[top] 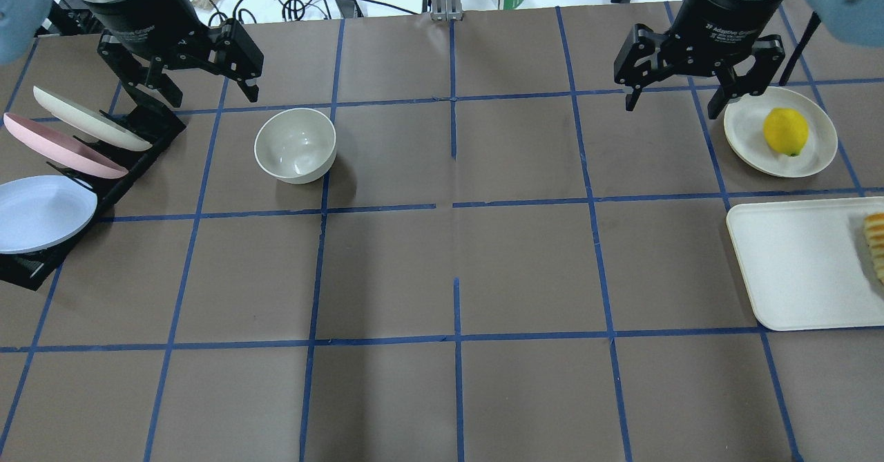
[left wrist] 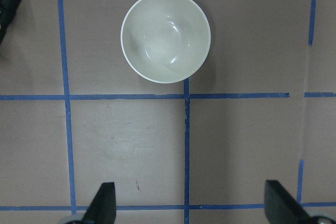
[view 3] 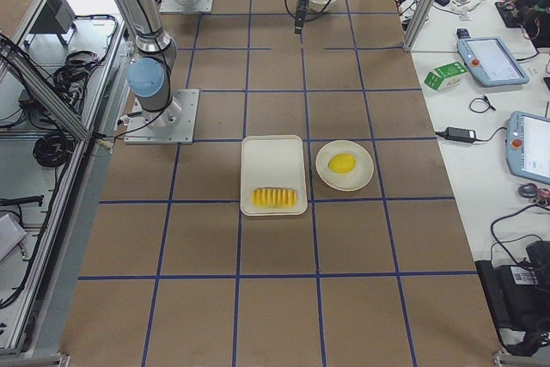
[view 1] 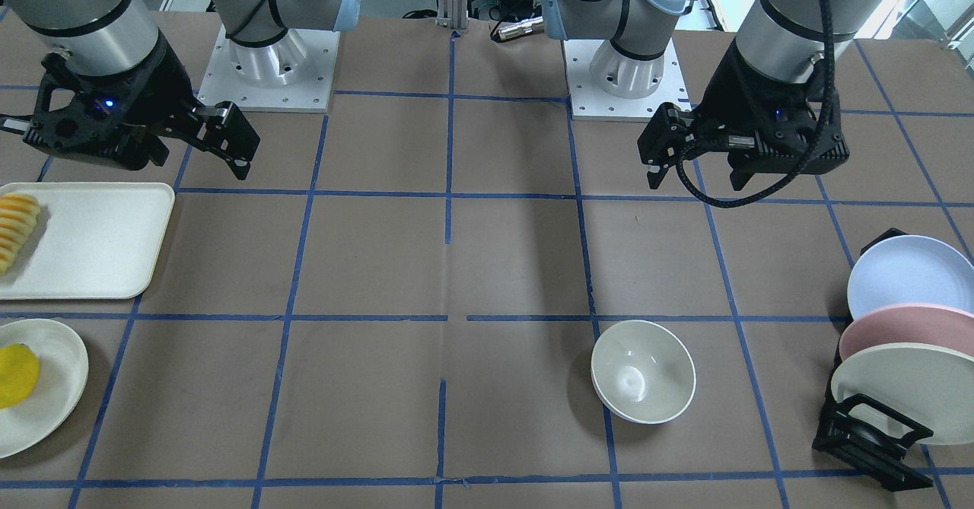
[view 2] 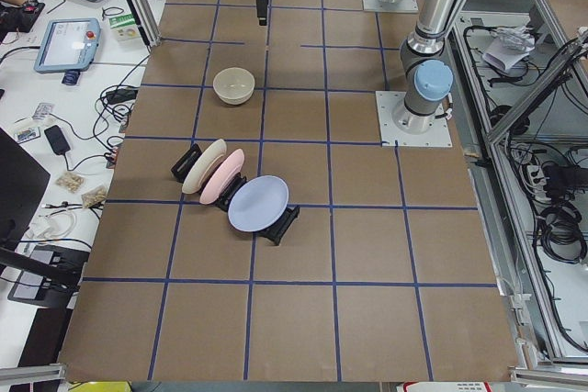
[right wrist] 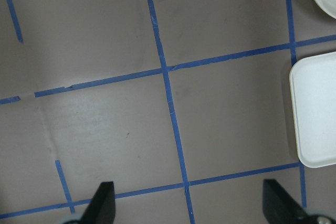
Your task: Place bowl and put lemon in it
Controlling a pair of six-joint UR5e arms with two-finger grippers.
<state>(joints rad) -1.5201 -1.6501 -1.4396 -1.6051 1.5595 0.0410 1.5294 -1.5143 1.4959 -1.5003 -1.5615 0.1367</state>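
Note:
The off-white bowl stands upright and empty on the table's left half; it also shows in the front view and the left wrist view. My left gripper hangs open and empty above the table, behind and left of the bowl. The yellow lemon lies on a flat cream plate at the far right, and shows in the front view. My right gripper hangs open and empty just left of that plate. Neither gripper touches anything.
A white tray holding sliced yellow-orange food lies at the right, in front of the lemon's plate. A black rack with pastel plates stands at the left edge, beside the left gripper. Brown table with blue tape grid between them.

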